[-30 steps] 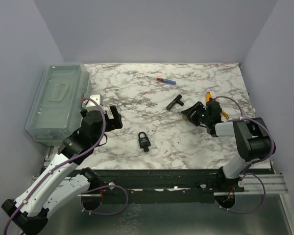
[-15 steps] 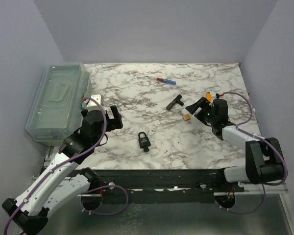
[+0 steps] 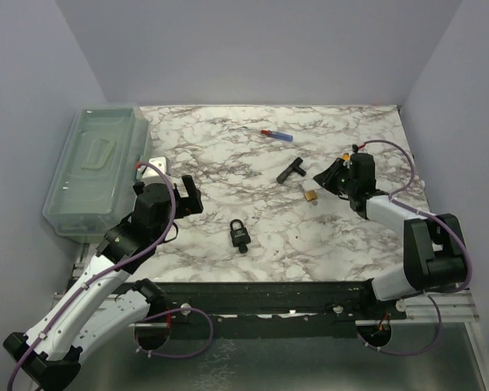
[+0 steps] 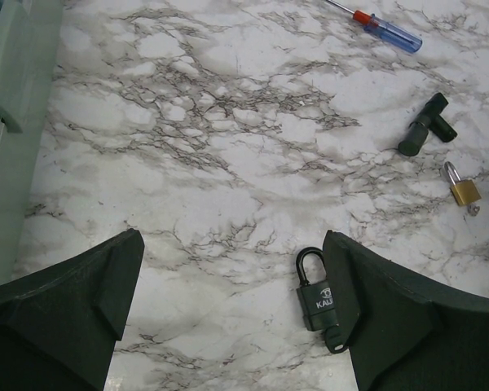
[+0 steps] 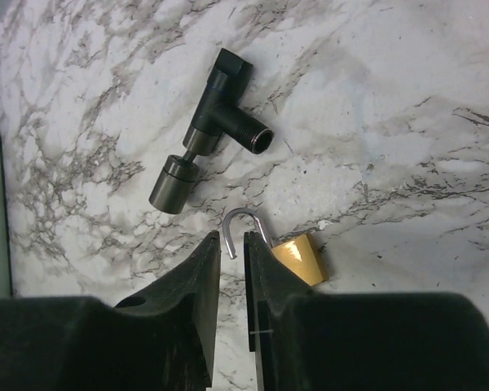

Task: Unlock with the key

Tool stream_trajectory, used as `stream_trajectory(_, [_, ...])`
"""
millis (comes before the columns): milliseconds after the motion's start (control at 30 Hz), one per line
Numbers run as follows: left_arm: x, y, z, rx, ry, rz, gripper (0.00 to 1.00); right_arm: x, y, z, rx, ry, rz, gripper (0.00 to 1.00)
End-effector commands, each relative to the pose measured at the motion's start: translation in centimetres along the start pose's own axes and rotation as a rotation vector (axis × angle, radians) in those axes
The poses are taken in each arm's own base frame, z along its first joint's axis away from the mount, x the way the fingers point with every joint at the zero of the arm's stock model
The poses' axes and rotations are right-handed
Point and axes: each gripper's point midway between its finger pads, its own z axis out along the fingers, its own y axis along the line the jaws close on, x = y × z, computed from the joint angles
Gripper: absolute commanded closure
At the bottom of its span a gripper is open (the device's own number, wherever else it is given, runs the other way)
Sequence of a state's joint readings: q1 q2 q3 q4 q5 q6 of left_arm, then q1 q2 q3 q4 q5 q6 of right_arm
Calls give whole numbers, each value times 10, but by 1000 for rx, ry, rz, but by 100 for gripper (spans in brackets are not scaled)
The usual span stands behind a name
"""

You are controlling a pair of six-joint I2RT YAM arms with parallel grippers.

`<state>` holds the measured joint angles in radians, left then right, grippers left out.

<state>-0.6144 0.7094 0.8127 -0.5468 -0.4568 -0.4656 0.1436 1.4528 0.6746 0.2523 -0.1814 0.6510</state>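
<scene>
Right gripper [image 5: 232, 244]: fingers narrow, only a thin slit between them, tips low over the marble table [image 3: 310, 244]. The brass padlock [image 5: 297, 257] lies flat just beyond the tips, its body partly hidden behind the right-hand finger. Its shackle [image 5: 235, 216] is swung open, and the free end shows inside the slit. Cannot tell whether the fingers pinch it or only hang above it.

Left gripper [image 4: 232, 244]: fingers spread wide, holding nothing, raised over the near-left part of the table.

Black padlock [image 4: 316, 297]: flat on the marble near centre, close to the inner edge of the left gripper's right-hand finger in the wrist view. Its shackle is closed, and a dark piece [image 4: 336, 342] sticks out of its base (key? too small to tell).

Black T-shaped fitting [image 5: 212, 122]: just beyond the brass padlock, apart from it.

Red-and-blue screwdriver [image 3: 277, 134]: toward the far edge.

Clear plastic bin [image 3: 98, 167]: lid on, at the table's left side.
</scene>
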Motion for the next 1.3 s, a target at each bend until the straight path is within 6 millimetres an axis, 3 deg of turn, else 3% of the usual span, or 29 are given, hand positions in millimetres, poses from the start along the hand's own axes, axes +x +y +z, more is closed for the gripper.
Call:
stream_trajectory(0, [-3, 1, -1, 7, -18, 1, 1, 7, -1, 15, -12, 57, -15, 78])
stream_trajectory(733, [-3, -1, 2, 15, -15, 2, 1, 43, 17, 41, -129, 176, 36, 88])
stream_trajectory(1267, [-2, 0, 4, 16, -10, 0, 1, 70, 8, 49, -100, 229, 27, 89])
